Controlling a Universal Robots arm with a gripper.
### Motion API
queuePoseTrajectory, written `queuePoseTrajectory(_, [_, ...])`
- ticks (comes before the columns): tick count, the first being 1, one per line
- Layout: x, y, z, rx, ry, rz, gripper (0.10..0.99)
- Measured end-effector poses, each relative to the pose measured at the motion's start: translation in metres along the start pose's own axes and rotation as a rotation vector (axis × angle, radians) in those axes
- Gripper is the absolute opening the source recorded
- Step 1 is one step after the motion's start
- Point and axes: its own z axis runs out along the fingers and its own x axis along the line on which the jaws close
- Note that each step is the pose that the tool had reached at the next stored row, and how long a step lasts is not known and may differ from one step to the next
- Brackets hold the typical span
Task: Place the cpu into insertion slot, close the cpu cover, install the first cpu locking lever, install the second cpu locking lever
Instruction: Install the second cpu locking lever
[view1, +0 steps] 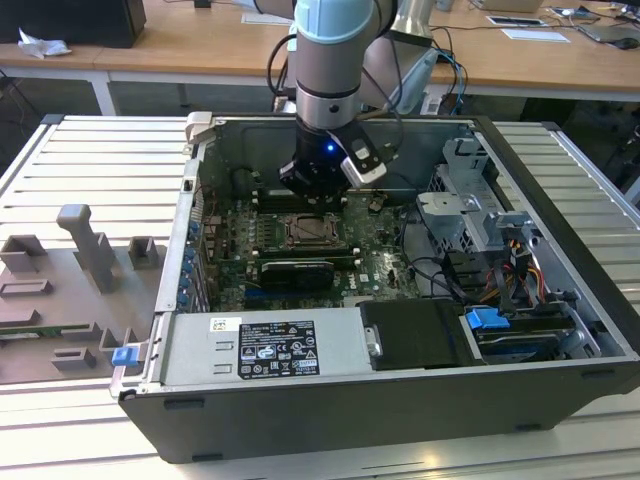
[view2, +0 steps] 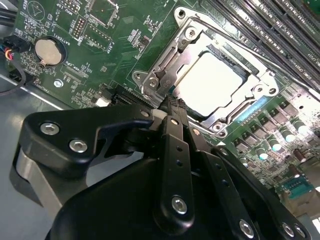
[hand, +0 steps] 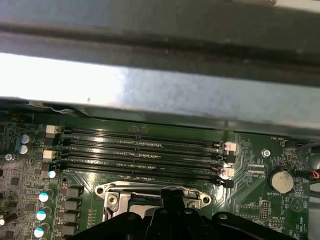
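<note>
Clenched end effector (view2: 172, 102) poised at the cpu cover (view2: 197, 37) edge, seemingly to press it over the seated cpu (view2: 210, 82).

You have a ribbed metal table (view1: 80, 160) carrying an open computer case (view1: 400, 400) at its middle. Beside the case, on the exterior view's left, lies a grey fixture plate (view1: 60, 300) with raised blocks.
</note>
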Motion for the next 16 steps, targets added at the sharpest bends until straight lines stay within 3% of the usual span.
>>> queuePoseTrajectory(2, [-0.0002, 0.0004, -0.0044, 0.000, 0.0000, 0.000, 0.106])
queuePoseTrajectory(5, [-0.0008, 0.0018, -0.0208, 0.000, 0.0000, 0.000, 0.106])
queuePoseTrajectory(6, [-0.0009, 0.0019, -0.0224, 0.000, 0.0000, 0.000, 0.106])
queuePoseTrajectory(16, [-0.0002, -0.0052, -0.0232, 0.000, 0.0000, 0.000, 0.106])
